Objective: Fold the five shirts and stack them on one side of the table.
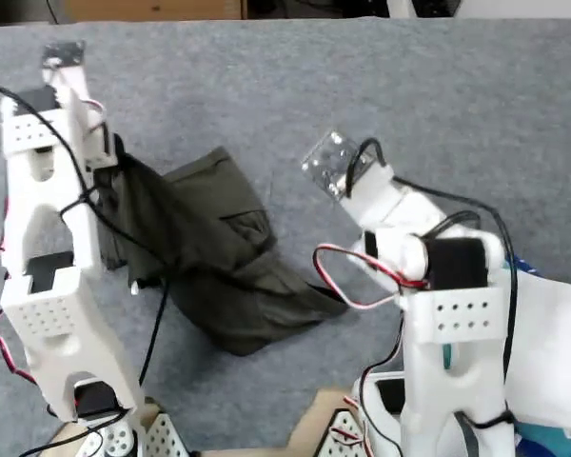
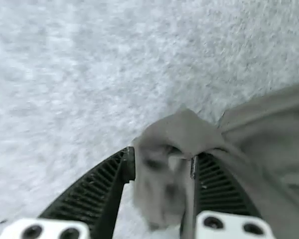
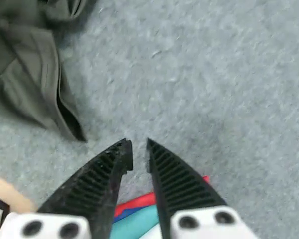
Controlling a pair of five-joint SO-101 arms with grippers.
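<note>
A dark olive shirt lies crumpled on the grey table, left of the middle. My left gripper is part open around a bunched fold of this shirt, lifting that edge at the shirt's far-left corner. My right gripper hovers over bare table with its fingers nearly together and nothing between them. The olive shirt's edge lies a short way beyond it. Red and teal cloth peeks out beneath the right gripper's base.
A white shirt lies at the right edge on top of blue and teal cloth. The right arm stands between this pile and the olive shirt. Grey table stretches across the far side.
</note>
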